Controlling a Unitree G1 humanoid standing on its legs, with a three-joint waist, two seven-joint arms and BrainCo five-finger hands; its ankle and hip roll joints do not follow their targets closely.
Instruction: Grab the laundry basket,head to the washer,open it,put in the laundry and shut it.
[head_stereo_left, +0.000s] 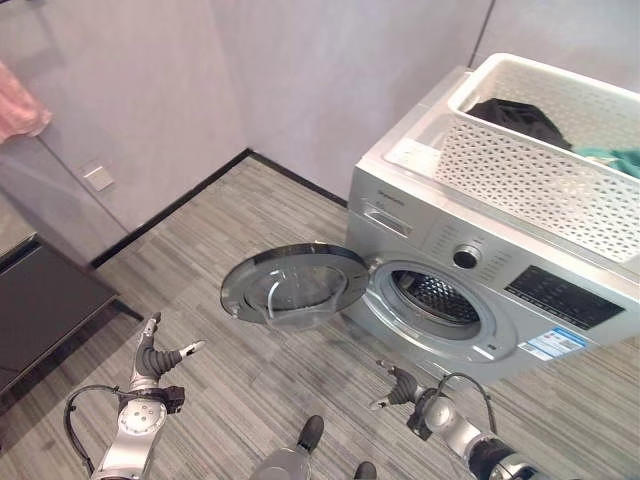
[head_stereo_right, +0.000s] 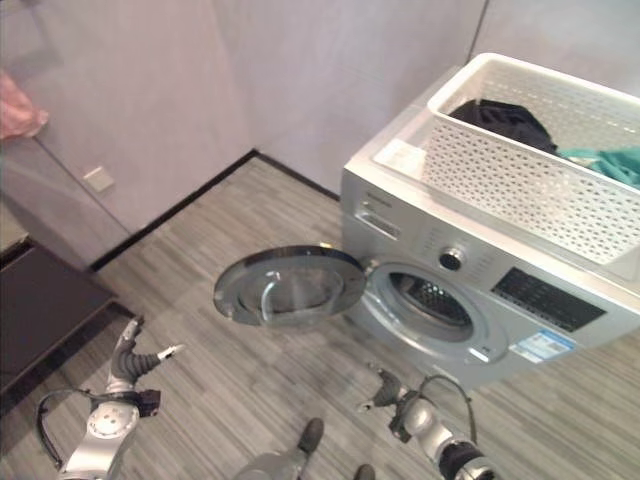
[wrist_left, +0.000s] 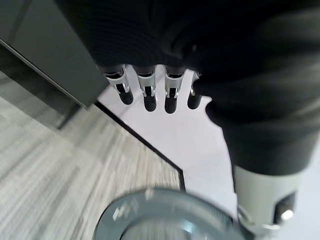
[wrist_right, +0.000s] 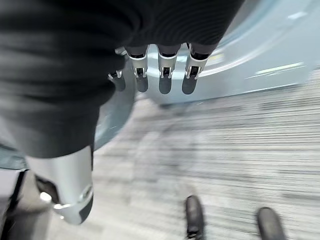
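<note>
Laundry, soft and light, heaped in basket atop washer; pinch cloth folds; left hand, right hand relaxed, empty.

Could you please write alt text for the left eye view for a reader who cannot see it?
A silver washer stands with its round door swung open, and a white laundry basket of clothes sits on top. The left hand and right hand hang open and empty above the floor.
</note>
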